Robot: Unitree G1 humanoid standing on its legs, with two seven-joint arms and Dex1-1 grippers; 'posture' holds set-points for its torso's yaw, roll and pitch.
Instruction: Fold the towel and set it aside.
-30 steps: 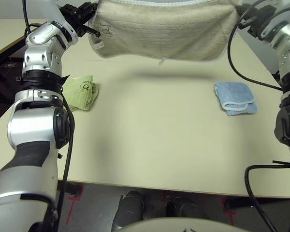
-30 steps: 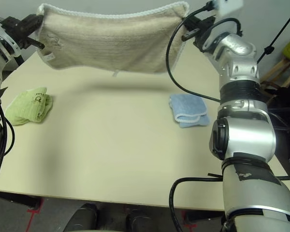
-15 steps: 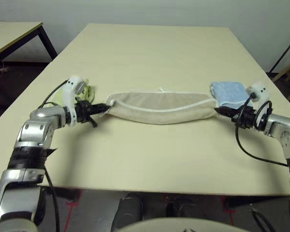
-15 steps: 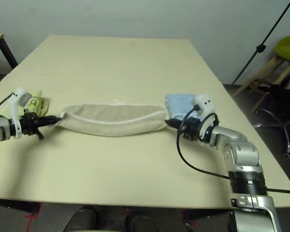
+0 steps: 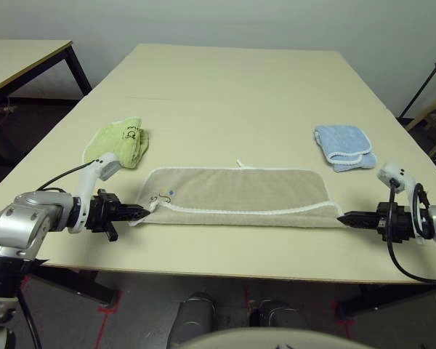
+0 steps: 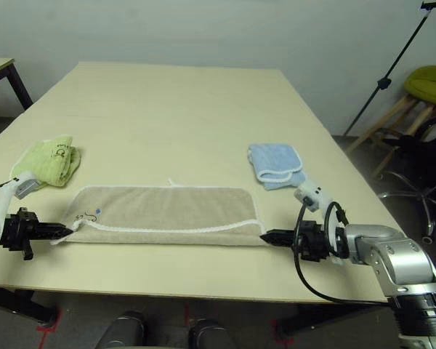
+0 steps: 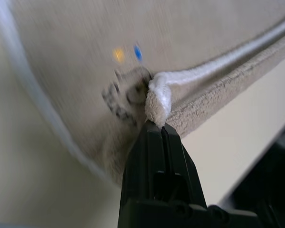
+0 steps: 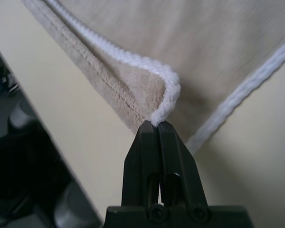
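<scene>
Towel (image 5: 240, 190) lies along the near edge of the desk (image 5: 225, 94), its near hem turned up, I judge to start the fold. My left gripper (image 5: 147, 213) and right gripper (image 5: 341, 218) are clamped on its two near corners, fingers together, probably to keep that hem taut. Beyond, nearer the desk's side edges, sit the green towel (image 5: 122, 142) and blue towel (image 5: 344, 145).

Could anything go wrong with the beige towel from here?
Possibly. The left end effector and right end effector pinch only the towel's corners, so one might slip free. The narrow flap's white edge sags between them, so the fold may end up uneven.
</scene>
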